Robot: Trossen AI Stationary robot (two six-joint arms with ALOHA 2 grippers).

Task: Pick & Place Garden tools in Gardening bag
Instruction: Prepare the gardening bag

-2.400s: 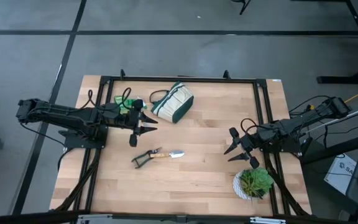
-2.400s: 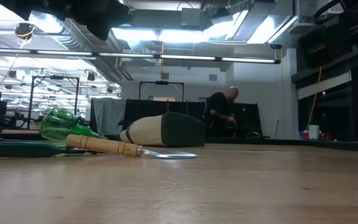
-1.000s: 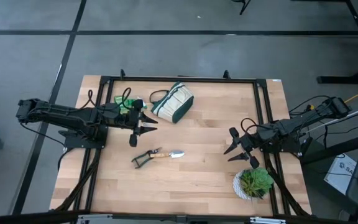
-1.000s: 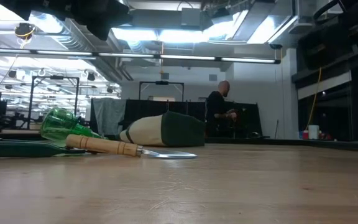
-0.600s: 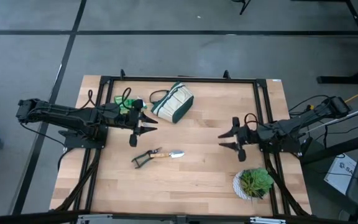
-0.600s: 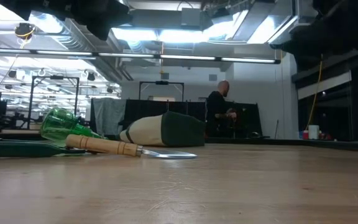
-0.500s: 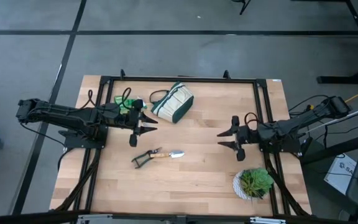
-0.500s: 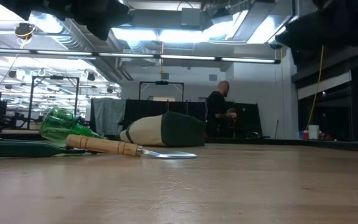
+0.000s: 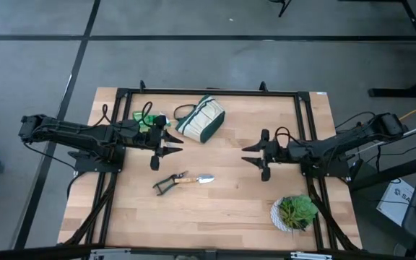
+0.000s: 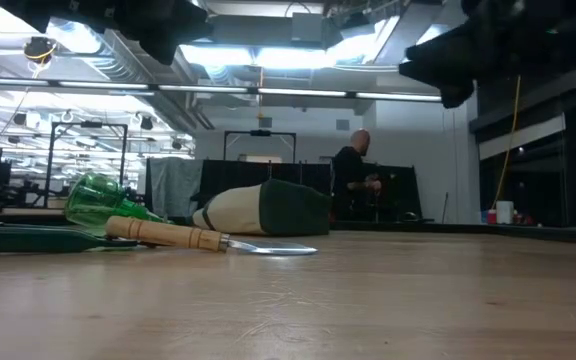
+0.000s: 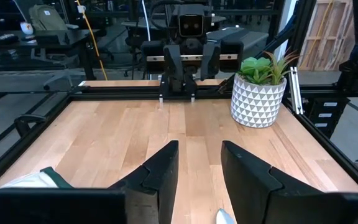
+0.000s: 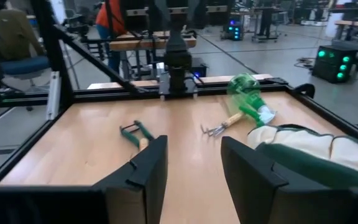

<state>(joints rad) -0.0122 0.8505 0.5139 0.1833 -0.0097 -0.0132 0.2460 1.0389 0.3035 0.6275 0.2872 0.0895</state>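
The cream gardening bag (image 9: 201, 119) with dark green trim lies on its side at the far middle of the table; it also shows in the low view (image 10: 268, 208) and the right wrist view (image 12: 316, 155). A trowel (image 9: 196, 179) with wooden handle and silver blade lies mid-table, next to dark-handled shears (image 9: 165, 185). A bright green bottle-like item (image 9: 149, 121) lies at the far left, with a small wooden-handled fork (image 12: 219, 126) beside it. My left gripper (image 9: 179, 145) is open and empty left of the bag. My right gripper (image 9: 245, 154) is open and empty, right of centre, pointing toward the table's left.
A leafy plant in a white patterned pot (image 9: 295, 211) stands at the near right corner and shows in the left wrist view (image 11: 260, 93). A black frame (image 9: 208, 92) runs around the table. Bare wood lies between the two grippers. A person (image 10: 353, 180) stands in the room behind.
My right gripper has gone from near the plant toward the table's left and slightly toward the far edge, turning from slanting toward the near edge to pointing level toward the left. The tools and bag have kept still.
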